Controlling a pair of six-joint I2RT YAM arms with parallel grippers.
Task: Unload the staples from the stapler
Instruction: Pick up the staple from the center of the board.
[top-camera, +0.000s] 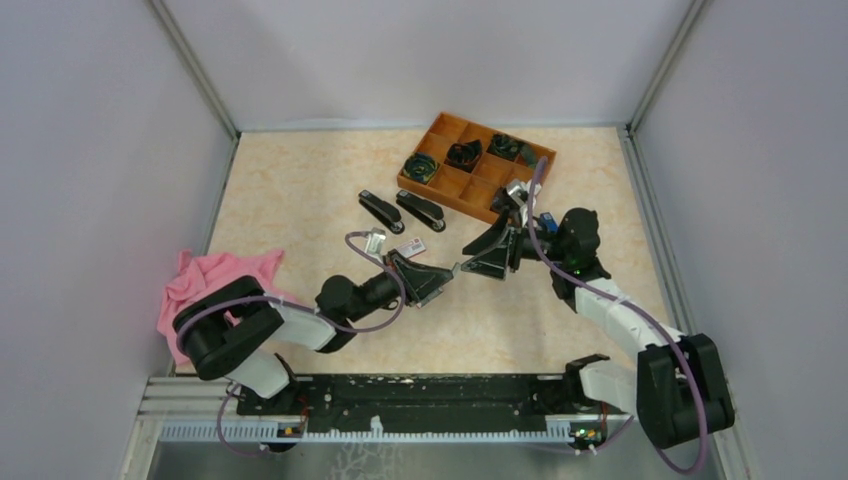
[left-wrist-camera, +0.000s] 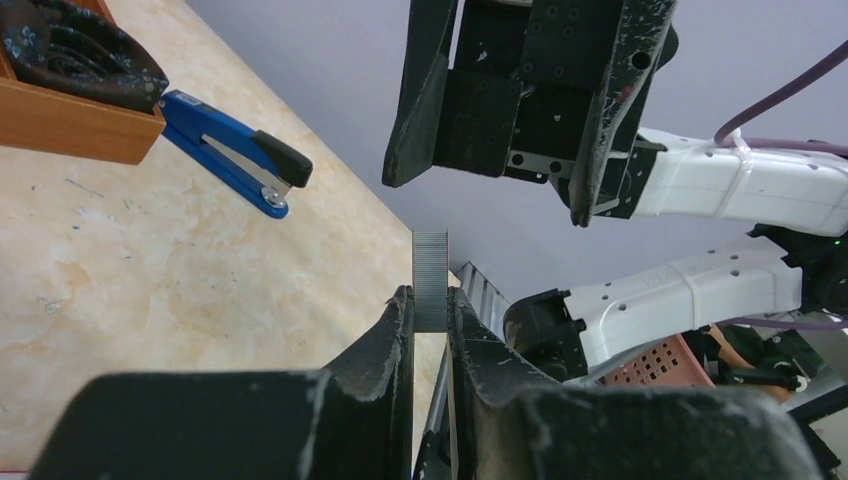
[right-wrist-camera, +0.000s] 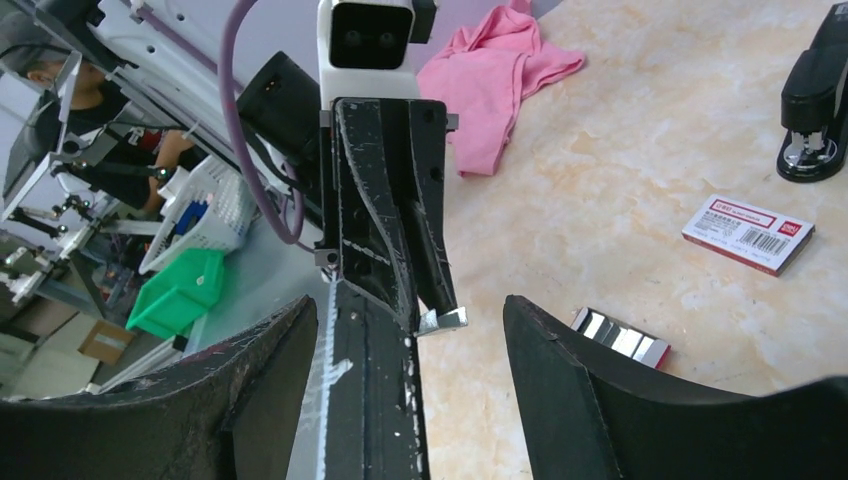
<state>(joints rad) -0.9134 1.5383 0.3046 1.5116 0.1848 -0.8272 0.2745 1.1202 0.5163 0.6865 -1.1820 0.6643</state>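
Observation:
My left gripper is shut on a strip of staples, ribbed and silvery-grey, which stands up out of the fingertips above the table. My right gripper is open wide and faces the left one, its fingers just short of the left fingertips and the strip. In the top view the two grippers meet at mid-table, left and right. A blue stapler lies by the orange tray. Two black staplers lie side by side further left.
An orange compartment tray with dark coiled items stands at the back. A small white and red box and another staple strip lie on the table near the left gripper. A pink cloth lies at the left edge.

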